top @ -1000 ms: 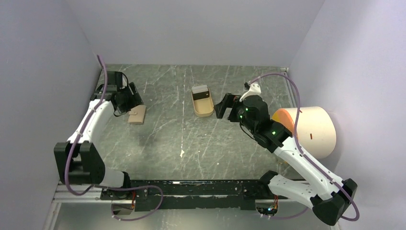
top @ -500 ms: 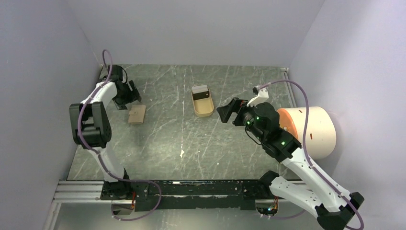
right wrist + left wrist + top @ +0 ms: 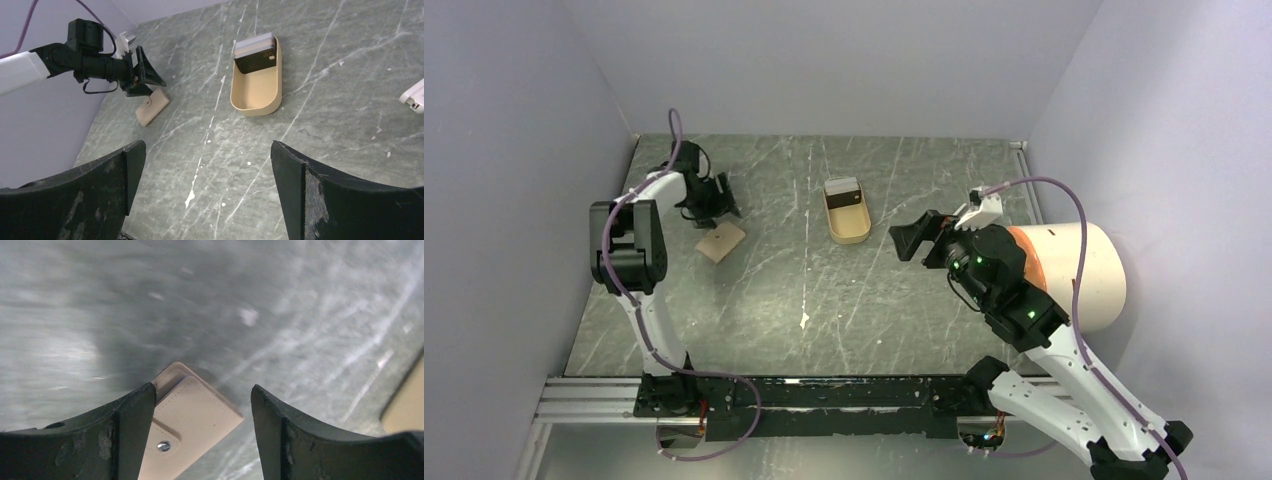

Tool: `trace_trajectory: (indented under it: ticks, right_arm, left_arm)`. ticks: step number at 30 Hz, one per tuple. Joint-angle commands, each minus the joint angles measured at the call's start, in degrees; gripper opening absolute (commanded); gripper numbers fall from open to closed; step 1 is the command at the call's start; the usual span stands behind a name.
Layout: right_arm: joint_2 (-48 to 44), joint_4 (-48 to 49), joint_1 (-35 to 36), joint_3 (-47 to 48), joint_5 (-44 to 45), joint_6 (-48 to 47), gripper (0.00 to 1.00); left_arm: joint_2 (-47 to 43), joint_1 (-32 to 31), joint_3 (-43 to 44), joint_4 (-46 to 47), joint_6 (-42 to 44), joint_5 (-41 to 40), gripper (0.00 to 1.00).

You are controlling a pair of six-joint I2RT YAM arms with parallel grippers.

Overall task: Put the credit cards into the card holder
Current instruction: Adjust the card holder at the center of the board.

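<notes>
The card holder (image 3: 721, 241) is a closed tan wallet lying flat on the marble table at the far left, its snap tab up (image 3: 195, 425). My left gripper (image 3: 716, 200) hovers just behind it, open; in the left wrist view the left gripper (image 3: 202, 389) has the wallet below the gap, one corner tucked behind the left finger (image 3: 125, 435). The credit cards (image 3: 844, 190), pale grey ones and a black one (image 3: 256, 56), lean at the far end of a tan tray (image 3: 849, 230). My right gripper (image 3: 914, 240) hangs open and empty to the right of the tray (image 3: 207, 150).
A large cream cylinder with an orange end (image 3: 1074, 270) lies against the right wall behind my right arm. Grey walls close in the table on the left, back and right. The oblong tray (image 3: 255, 92) stands mid-table.
My left arm has folded back and its gripper has shifted right along the far left side. The card holder has turned and slid slightly right. My right gripper has drawn back to the right.
</notes>
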Motion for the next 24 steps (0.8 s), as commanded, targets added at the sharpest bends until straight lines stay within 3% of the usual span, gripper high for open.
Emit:
trace_trajectory:
  ticks: [1, 5, 8, 15, 19, 24]
  right_arm:
    - [-0.56, 0.06, -0.37, -1.45, 1.62, 0.70, 1.00]
    - [0.21, -0.58, -0.38, -0.83, 3.60, 0.17, 1.00]
    - [0.98, -0.82, -0.43, 0.10, 3.33, -0.43, 1.00]
    - [0.93, 0.87, -0.43, -0.92, 2.13, 0.34, 1.00]
    - [1.34, 1.66, -0.40, -1.33, 1.00, 0.64, 1.00]
    - [2.14, 2.85, -0.43, -1.77, 0.22, 0.40, 1.00]
  left_arm:
    - [-4.98, -8.17, -6.90, 5.14, -3.96, 9.34, 0.73]
    - [-10.17, -15.45, -11.73, 9.30, -7.15, 15.82, 0.70]
    - [-16.60, -17.88, -15.77, 11.75, -10.16, 13.43, 0.69]
    - [-26.26, -16.85, -16.55, 3.62, -17.10, -4.25, 0.68]
    - [-31.60, -14.63, -21.61, 5.09, -21.87, -8.07, 0.59]
    - [-38.00, -11.38, -29.74, 7.64, -33.91, -11.08, 0.50]
